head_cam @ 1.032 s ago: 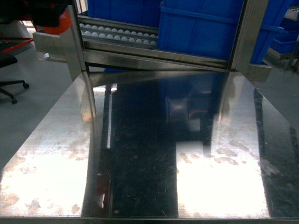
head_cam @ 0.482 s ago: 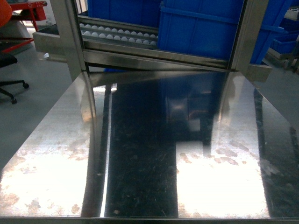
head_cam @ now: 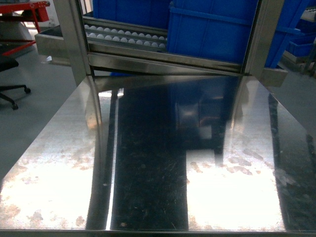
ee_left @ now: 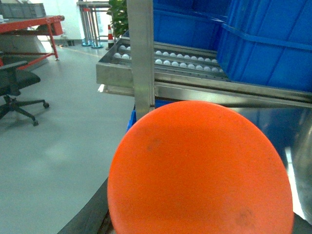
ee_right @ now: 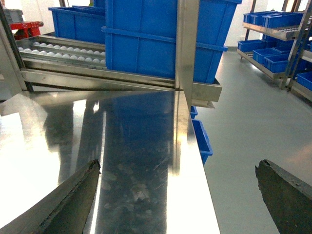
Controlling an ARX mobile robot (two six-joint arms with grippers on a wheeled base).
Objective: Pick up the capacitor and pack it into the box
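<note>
- The box doesn't show in any of the three views, so I cannot tell where it is; the capacitor is the orange disc in the left claw.
- The right claw (ee_right: 178, 195) has its two dark, worn fingers (ee_right: 68, 200) spread wide apart, with nothing between them; they hang over the near right part of the steel table (head_cam: 64, 148).
- In the left wrist view a big round orange disc (ee_left: 200, 170) fills the near part of the picture. The left claw's fingers are hidden, so I cannot tell how far open it is.
- The steel table is shiny and mirrors the things behind it.
- At the far edge of the table stands a steel frame with upright posts (head_cam: 74, 37) and a sloping track of white rollers (head_cam: 123, 35).
- Large blue bins (head_cam: 212, 27) sit on that track, at the centre and right.
- To the far left, on the grey floor, stand a black office chair (ee_left: 17, 90) and a red bench (ee_left: 31, 24).
- To the far right, racks hold more small blue bins (ee_right: 270, 29).
</note>
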